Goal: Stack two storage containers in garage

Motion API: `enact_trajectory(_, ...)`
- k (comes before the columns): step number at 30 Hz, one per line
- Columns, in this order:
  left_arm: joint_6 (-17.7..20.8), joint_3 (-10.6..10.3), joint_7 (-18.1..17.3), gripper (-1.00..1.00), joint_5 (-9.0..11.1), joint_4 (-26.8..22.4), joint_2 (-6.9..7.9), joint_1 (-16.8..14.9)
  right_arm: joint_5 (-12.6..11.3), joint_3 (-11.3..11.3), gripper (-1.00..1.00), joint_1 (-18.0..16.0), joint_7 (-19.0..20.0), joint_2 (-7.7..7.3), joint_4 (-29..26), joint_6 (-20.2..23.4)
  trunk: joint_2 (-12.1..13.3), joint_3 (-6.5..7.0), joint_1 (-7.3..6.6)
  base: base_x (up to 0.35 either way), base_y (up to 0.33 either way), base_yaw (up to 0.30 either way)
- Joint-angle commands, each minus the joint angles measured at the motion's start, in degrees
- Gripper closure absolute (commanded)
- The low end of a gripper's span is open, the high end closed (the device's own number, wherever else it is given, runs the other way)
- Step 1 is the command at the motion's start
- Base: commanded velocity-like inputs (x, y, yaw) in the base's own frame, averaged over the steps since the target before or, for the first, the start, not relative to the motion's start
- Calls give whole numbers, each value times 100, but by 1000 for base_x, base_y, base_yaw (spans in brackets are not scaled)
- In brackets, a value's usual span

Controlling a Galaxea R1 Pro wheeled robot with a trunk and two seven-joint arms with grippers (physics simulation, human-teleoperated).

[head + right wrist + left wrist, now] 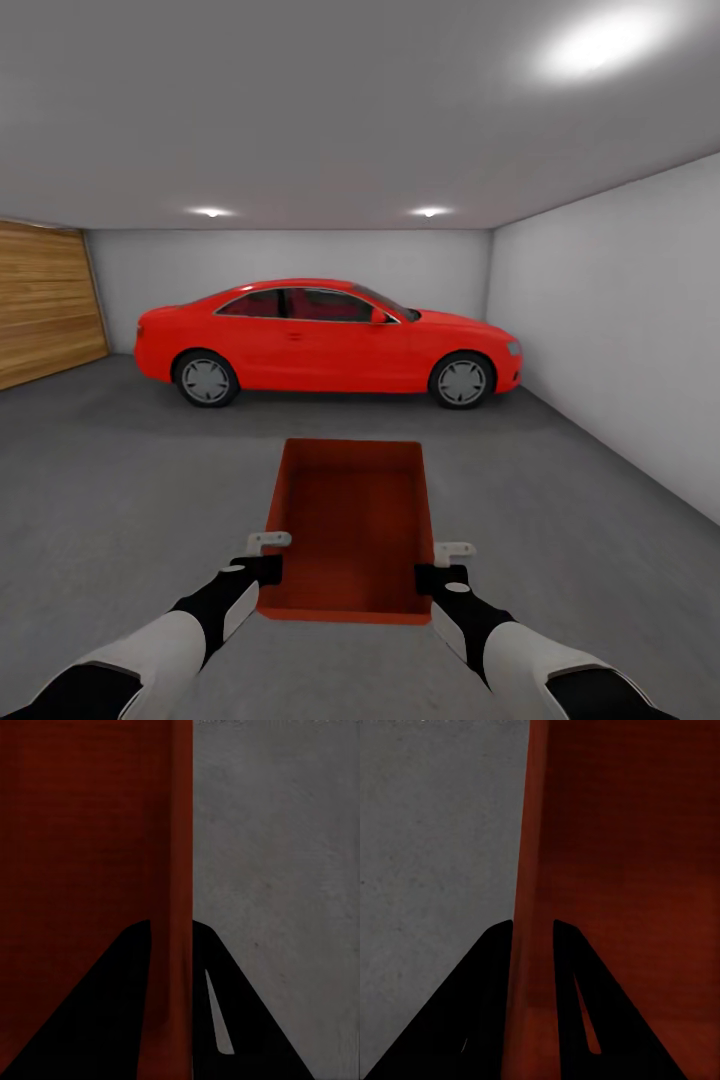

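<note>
I am in the garage, facing a red coupe car. One orange-red storage container, open-topped and empty, is held out in front of me above the dark concrete floor. My left gripper is shut on its left wall near the close end. My right gripper is shut on its right wall. In the left wrist view the black fingers pinch the thin container wall. The right wrist view shows the same grip, fingers clamped on the wall.
The car stands crosswise at the far end. A white wall runs along the right, and a wooden panelled door is at the left. Grey floor stretches between me and the car.
</note>
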Motion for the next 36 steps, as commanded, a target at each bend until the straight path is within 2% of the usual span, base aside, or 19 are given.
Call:
enact_trajectory(1,-105,212,241,100,-69,-61,2,-3,-85,2,100,0,-38,-2,142,-39,-3,-1,5,321,0,0)
enact_trajectory(36,-104,212,241,100,-69,-61,2,-3,-85,2,100,0,-45,-2,133,-39,-3,-1,5,321,0,0)
